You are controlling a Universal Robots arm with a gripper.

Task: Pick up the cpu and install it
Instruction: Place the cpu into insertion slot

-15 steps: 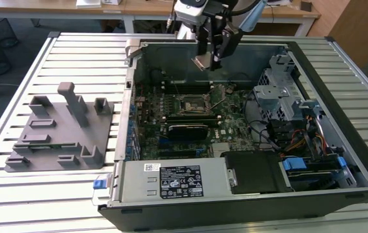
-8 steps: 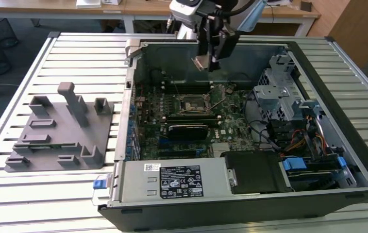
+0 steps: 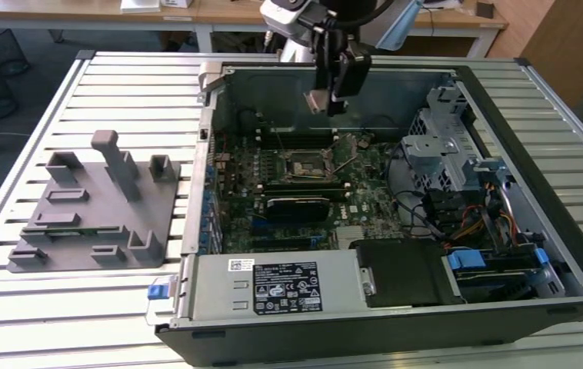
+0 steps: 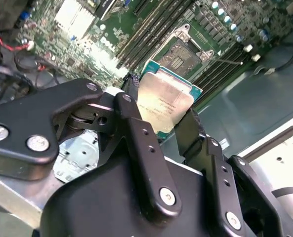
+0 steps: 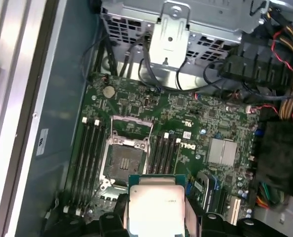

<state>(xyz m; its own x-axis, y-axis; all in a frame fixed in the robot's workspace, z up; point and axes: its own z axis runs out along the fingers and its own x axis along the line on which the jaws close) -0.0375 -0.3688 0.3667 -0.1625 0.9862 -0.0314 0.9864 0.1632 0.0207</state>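
The cpu (image 4: pixel 164 100), a flat square chip with a silvery top, is pinched between the black fingers (image 4: pixel 131 116) of my gripper (image 4: pixel 161 112), which is shut on it. In the exterior view the gripper (image 3: pixel 324 101) hangs above the back part of the open computer case, with the cpu (image 3: pixel 318 101) at its tip, well above the motherboard. The motherboard socket (image 3: pixel 301 163) lies open below with its metal frame lifted and nothing in it. In the first wrist view the cpu (image 5: pixel 156 203) sits just off one side of the socket (image 5: pixel 122 159).
Memory slots (image 5: pixel 164 153) flank the socket. A metal drive cage (image 3: pixel 444 146) and loose cables (image 3: pixel 466 224) fill the case on the exterior view's right, with a power supply (image 3: pixel 271 288) at the front. A grey parts fixture (image 3: pixel 97 204) stands on the slatted table (image 3: pixel 117 84).
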